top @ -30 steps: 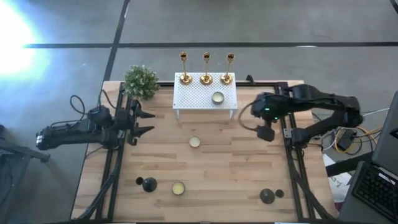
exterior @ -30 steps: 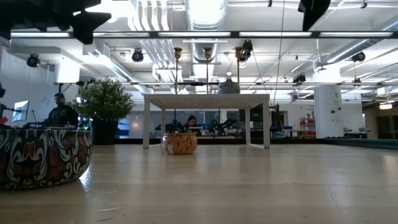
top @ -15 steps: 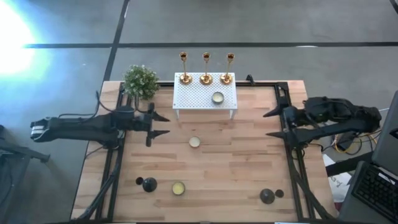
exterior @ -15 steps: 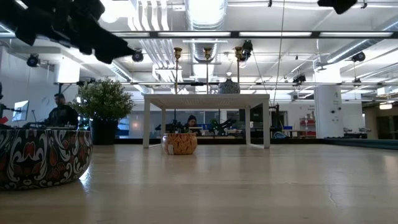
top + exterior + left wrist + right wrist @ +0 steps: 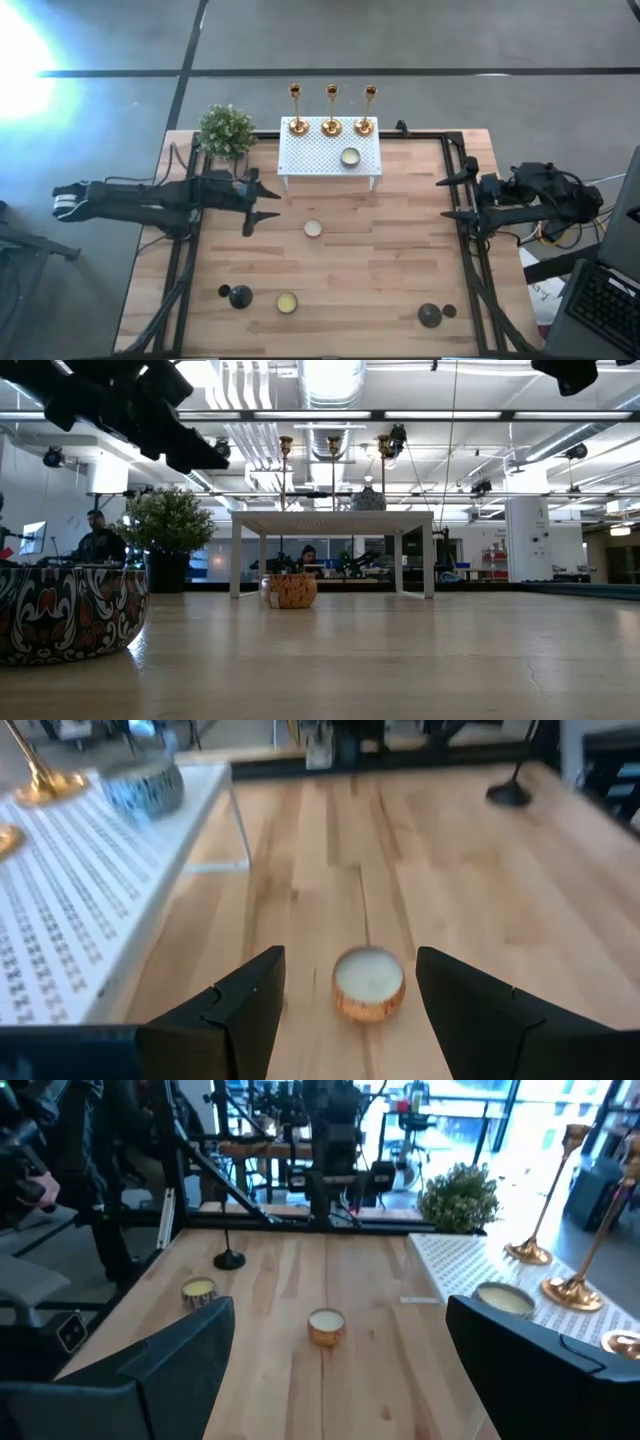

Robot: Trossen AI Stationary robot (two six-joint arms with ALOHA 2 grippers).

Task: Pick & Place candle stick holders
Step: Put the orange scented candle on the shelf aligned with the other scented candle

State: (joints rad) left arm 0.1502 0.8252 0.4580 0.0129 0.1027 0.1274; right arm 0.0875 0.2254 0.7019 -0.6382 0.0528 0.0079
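Three gold candlesticks (image 5: 331,112) stand upright by their round bases in a row along the far edge of the white perforated rack (image 5: 315,156). Two black dome-based holders stand on the table near its front, one at the left (image 5: 239,296) and one at the right (image 5: 430,315). My left gripper (image 5: 268,201) is open above the table's left part, pointing right, left of a candle tin (image 5: 368,983). My right gripper (image 5: 448,197) is open at the table's right edge, pointing left. Both are empty.
A cream-filled tin (image 5: 350,156) sits on the rack, another (image 5: 313,228) at mid-table and a third (image 5: 287,302) near the front. A small potted plant (image 5: 226,131) stands at the far left corner. A small black cup tops the stem of each black holder.
My left gripper has moved toward the table's right, out over the wood toward the middle tin. My right arm has swung back toward the table's right edge and turned, so its open fingers now point left across the table.
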